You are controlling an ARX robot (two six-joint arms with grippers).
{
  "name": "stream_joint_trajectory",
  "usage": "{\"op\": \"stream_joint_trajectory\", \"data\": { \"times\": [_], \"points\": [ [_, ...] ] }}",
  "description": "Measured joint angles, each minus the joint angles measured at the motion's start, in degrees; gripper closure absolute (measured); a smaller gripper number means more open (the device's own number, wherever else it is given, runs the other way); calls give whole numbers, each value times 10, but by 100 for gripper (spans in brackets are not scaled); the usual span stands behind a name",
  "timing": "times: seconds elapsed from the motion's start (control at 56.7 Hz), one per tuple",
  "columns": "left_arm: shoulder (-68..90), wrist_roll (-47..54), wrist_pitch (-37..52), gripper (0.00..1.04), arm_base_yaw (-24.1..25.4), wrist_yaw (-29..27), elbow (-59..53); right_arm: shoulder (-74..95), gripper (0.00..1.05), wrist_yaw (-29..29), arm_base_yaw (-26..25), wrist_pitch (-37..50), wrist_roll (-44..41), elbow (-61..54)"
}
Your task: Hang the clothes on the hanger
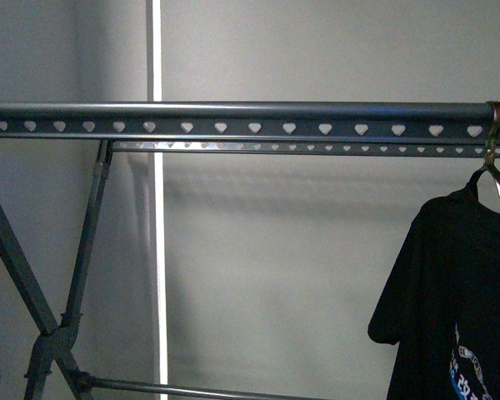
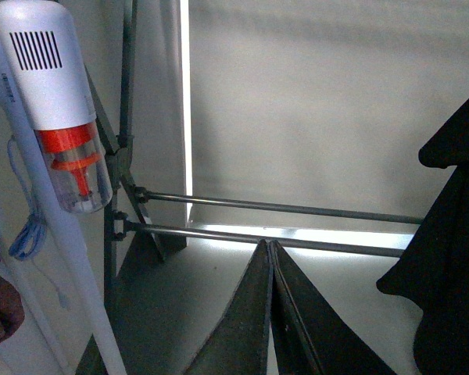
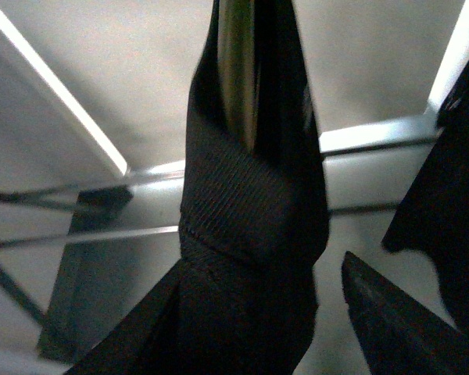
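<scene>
A plain grey wall fills the room behind, split at ten o'clock by a bright vertical light strip, with a white-and-orange stick vacuum at nine o'clock.

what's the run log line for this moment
task: hang clothes | T-shirt: hanging from rail, far right end | left gripper: shut, empty | right gripper: state unclear

Dim, greyish light is filling all three views. A bright vertical strip is glaring white, washing out its edges. The rail is casting a soft shadow on the wall behind. The shirt is reading as near-featureless black. The right wrist view is showing close fabric blurring, slightly grainy.
</scene>
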Motion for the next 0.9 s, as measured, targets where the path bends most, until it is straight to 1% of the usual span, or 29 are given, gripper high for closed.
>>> {"op": "stream_joint_trajectory", "data": {
  "times": [0.053,0.106,0.123,0.194,0.3,0.37,0.441,0.494,0.529,0.547,0.582,0.6,0.653,0.723,0.758,0.829,0.899],
  "points": [
    [-16,0,-16,101,0,0,0,-56,34,7,-1,61,-10,-44],
    [-33,0,-32,101,0,0,0,-115,23,5,-4,100,-13,-80],
    [-38,0,-36,101,0,0,0,-146,18,1,-5,115,-12,-99],
    [-56,0,-54,101,0,0,0,-222,6,-12,-8,142,-10,-143],
    [-84,0,-82,101,0,0,0,-382,8,-38,-11,156,19,-239],
    [-97,0,-95,101,0,0,0,-479,7,-34,0,151,25,-293],
    [-106,0,-104,101,0,0,0,-554,7,-19,14,134,32,-334],
    [-114,0,-112,101,0,0,0,-617,7,11,35,116,28,-371],
    [-118,0,-116,101,0,0,0,-656,10,38,54,89,17,-386],
    [-121,0,-119,101,0,0,0,-679,13,59,68,51,0,-390],
    [-125,0,-123,101,0,0,0,-712,18,83,85,2,-15,-398],
    [-126,0,-124,101,0,0,0,-722,20,88,90,-13,-21,-402],
    [-134,0,-133,101,0,0,0,-775,30,92,103,-63,-50,-449],
    [-188,0,-204,101,0,0,0,-794,41,96,106,-70,-62,-491],
    [-208,0,-220,101,0,0,0,-797,46,99,106,-70,-66,-504],
    [-223,0,-227,101,0,0,0,-803,57,100,106,-68,-71,-519],
    [-226,0,-228,101,0,0,0,-816,71,100,107,-62,-75,-531]
  ]
}}
